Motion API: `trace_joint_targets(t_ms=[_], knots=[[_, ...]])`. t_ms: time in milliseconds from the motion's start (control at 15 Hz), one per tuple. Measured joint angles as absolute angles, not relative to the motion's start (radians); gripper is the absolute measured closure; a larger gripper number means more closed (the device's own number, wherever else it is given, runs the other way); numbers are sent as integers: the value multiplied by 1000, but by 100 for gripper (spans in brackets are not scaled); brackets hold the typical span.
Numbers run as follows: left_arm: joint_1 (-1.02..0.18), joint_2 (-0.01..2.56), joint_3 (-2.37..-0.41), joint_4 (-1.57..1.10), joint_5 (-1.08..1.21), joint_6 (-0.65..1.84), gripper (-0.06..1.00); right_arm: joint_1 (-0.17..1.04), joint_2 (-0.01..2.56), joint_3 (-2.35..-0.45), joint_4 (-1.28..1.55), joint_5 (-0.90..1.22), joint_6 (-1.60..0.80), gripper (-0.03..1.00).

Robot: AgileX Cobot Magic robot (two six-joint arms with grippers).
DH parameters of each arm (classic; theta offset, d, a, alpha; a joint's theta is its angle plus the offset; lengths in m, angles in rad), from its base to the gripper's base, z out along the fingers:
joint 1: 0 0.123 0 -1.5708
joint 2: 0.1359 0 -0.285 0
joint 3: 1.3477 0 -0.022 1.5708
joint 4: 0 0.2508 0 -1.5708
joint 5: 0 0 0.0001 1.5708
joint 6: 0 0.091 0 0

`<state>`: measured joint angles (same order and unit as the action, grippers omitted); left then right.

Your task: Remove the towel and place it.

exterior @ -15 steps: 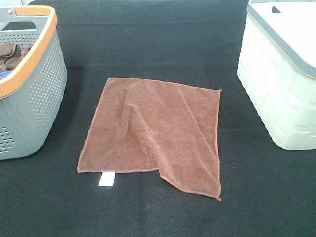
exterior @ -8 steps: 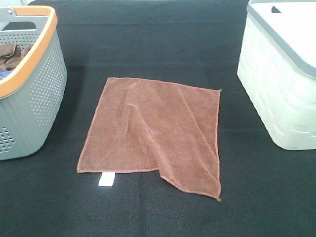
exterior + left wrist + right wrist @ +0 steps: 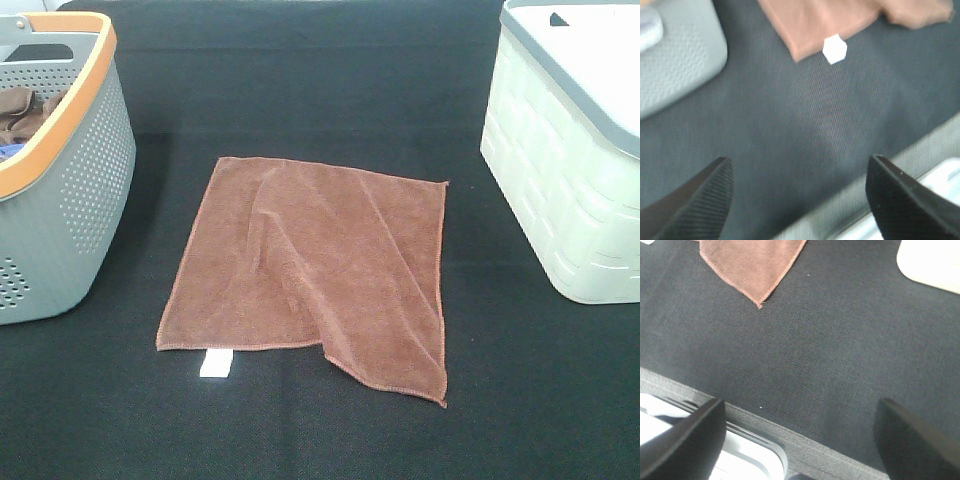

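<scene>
Towel (image 3: 300, 265) flat on the black cloth (image 3: 330, 80) between the grey basket (image 3: 70, 200) and white basket (image 3: 570, 180), both grippers (image 3: 800, 200) (image 3: 800, 440) spread wide, empty, well apart from it: best to pinch one near corner, lift slowly.

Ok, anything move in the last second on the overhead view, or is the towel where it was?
Nothing visibly changed. The towel lies spread on the black table in the same place, same ridge-like fold, its white tag at the near edge. The grey basket and the white basket have not shifted. Neither arm has entered the overhead view; both grippers are open and hold nothing.
</scene>
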<state>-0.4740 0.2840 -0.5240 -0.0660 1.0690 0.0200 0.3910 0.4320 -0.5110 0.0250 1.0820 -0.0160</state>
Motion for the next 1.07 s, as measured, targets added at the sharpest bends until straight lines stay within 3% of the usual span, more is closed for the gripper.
trace_joint_targets(t_ms=[267,1067], knots=[[-474,274,-502,-84,1055,53,24,391,432,-509,130,1071,-173,20],[-474,274,-502,-87,1055,80,24,391,432,-509,132,1071,-189,20]])
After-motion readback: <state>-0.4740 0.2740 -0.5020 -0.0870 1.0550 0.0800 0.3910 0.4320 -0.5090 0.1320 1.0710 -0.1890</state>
